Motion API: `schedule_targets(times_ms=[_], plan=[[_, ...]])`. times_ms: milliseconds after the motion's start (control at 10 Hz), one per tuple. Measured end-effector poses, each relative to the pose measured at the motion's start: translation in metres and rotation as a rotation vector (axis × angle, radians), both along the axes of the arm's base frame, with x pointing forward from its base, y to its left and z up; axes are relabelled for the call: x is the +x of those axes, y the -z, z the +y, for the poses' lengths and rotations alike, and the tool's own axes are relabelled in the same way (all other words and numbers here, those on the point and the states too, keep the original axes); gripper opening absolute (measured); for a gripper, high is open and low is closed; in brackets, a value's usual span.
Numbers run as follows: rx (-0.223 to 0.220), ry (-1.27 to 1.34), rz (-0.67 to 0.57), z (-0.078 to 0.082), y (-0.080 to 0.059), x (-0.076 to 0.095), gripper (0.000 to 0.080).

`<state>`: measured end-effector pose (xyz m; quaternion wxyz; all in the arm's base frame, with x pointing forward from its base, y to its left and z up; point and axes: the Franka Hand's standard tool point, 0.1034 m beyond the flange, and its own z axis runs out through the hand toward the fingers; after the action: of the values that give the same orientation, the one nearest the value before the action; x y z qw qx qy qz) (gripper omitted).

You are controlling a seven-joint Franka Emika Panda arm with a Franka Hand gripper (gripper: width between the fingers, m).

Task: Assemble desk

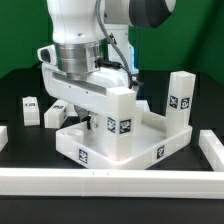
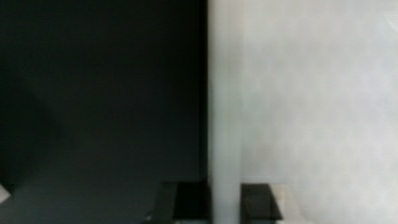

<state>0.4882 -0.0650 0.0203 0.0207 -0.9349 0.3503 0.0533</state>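
Note:
The white tray-like tabletop lies turned cornerwise in the middle of the table. My gripper is low over its far side, shut on its thin raised rim, behind a white block leg that stands upright on the tabletop with tags on its lower faces. In the wrist view my gripper has two dark fingertips pressed on either side of the tabletop's white rim. I cannot tell whether the leg sits in a socket. A leg stands on the tabletop's corner at the exterior view's right, and two loose ones are at the view's left.
A long white border rail runs along the front of the table, with a short side piece at the exterior view's right. Another rail end shows at the left edge. The table is black.

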Motion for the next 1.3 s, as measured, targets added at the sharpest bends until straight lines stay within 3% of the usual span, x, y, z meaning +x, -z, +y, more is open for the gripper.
schedule_targets(times_ms=[500, 1000, 1300], plan=[[0.023, -0.3, -0.018, -0.002, 0.001, -0.001, 0.0063], [0.002, -0.562, -0.024, 0.01, 0.008, 0.024, 0.0063], [0.013, -0.758, -0.033, 0.006, 0.008, 0.026, 0.0063]])
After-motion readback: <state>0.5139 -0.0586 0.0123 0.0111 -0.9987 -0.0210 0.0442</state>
